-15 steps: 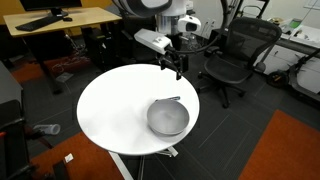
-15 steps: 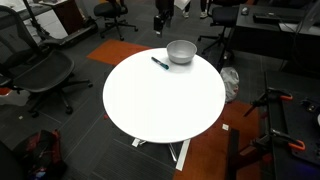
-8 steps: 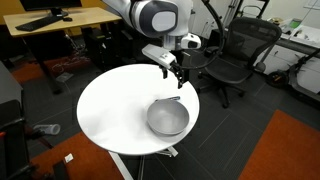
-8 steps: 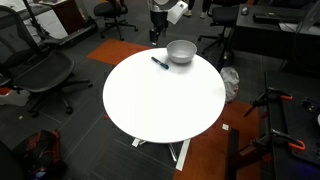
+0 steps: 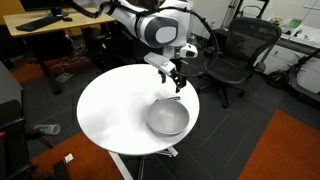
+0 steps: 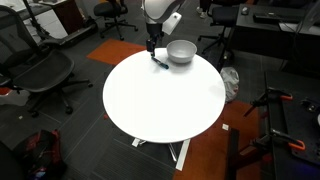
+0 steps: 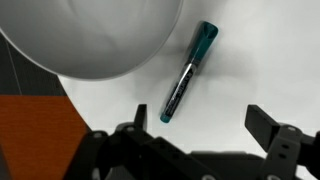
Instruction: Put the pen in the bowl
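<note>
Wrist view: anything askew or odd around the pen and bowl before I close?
Nothing stands out. The pen lies flat on the white table, close beside the upright bowl; no spill or damage shows. The gripper hangs open above the pen.

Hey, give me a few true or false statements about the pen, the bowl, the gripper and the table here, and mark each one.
1. The pen lies on the table beside the bowl. True.
2. The gripper is shut on the pen. False: it is open above the pen and holds nothing.
3. The bowl stands near the table's edge. True.
4. The table is square and black. False: it is round and white.
</note>
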